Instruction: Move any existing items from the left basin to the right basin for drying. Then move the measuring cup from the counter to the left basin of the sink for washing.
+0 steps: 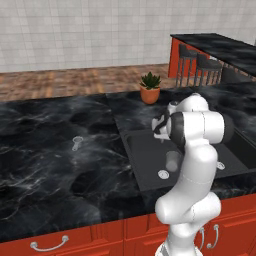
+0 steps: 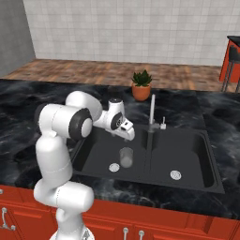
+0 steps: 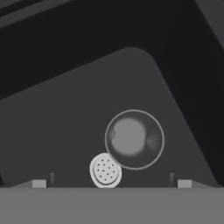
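Observation:
A clear glass (image 2: 126, 157) stands upright in the left basin (image 2: 99, 149) of the dark sink, next to the drain (image 2: 114, 166). Looking straight down, the hand view shows the glass (image 3: 134, 139) as a round rim beside the drain (image 3: 105, 170). My gripper (image 2: 129, 136) hangs open above the left basin, over the glass (image 1: 173, 161) and apart from it, with nothing between its fingers. In the hand view the gripper (image 3: 111, 183) has both tips low at the edges. The small clear measuring cup (image 1: 76, 142) lies on the black counter, left of the sink. The right basin (image 2: 185, 152) holds nothing but its drain (image 2: 175, 175).
A faucet (image 2: 152, 113) rises behind the divider between the basins. A potted plant (image 1: 150, 88) stands on the counter behind the sink. Bar stools (image 1: 197, 62) and a raised counter are at the far right. Red cabinets run below the counter's front edge.

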Motion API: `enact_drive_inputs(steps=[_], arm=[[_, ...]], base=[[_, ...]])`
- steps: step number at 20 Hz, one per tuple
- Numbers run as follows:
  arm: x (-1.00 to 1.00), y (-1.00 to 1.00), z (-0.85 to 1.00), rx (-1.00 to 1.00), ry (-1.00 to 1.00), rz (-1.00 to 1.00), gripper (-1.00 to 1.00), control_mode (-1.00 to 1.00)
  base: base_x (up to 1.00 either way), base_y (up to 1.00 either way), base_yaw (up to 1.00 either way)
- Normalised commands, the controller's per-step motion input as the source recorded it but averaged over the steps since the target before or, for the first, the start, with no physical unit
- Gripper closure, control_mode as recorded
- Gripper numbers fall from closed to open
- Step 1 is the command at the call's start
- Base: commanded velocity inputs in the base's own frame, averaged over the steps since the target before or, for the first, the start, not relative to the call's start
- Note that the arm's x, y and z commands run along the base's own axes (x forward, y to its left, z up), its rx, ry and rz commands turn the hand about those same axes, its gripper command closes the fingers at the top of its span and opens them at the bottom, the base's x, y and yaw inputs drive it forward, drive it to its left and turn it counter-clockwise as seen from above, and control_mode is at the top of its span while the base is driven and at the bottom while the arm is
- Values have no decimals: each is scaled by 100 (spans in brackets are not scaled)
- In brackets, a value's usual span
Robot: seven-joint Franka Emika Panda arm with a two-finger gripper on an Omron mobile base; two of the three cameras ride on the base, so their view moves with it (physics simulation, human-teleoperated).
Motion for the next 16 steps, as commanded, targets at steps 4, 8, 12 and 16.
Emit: enact_drive_inputs(steps=[4,8,12,16], arm=[[8,-2,-26,-2,0,1,-100,-100],[13,-4,-23,-4,-2,2,-100,-100],[11,-1,-18,-4,-2,3,-100,-100],[6,0,-14,0,-1,3,-100,-100]], base=[[0,0,0],[0,0,0],[0,0,0],[0,0,0]])
